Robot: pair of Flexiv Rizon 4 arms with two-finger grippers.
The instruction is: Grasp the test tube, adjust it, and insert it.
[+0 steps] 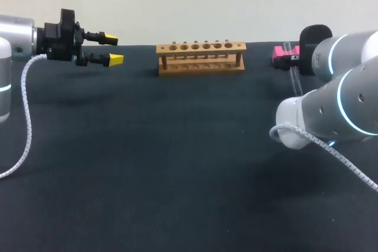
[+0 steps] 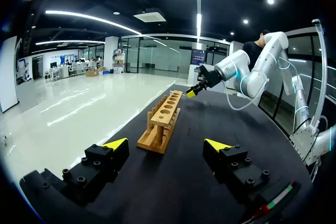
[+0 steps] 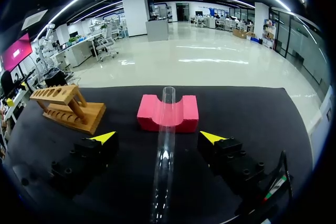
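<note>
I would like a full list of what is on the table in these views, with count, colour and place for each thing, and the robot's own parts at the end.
Table: one, black, under everything.
Test tube rack: one, light wood, far middle of the table, no tube in it.
Support block: one, pink, far right of the table, groove on top.
Test tube: one, clear, lying with one end in the block's groove.
Left gripper: one, black with yellow tips, open, above the table's far left, pointing at the rack.
Right gripper: one, black with yellow tips, open, one finger on each side of the tube, not touching it.
</note>
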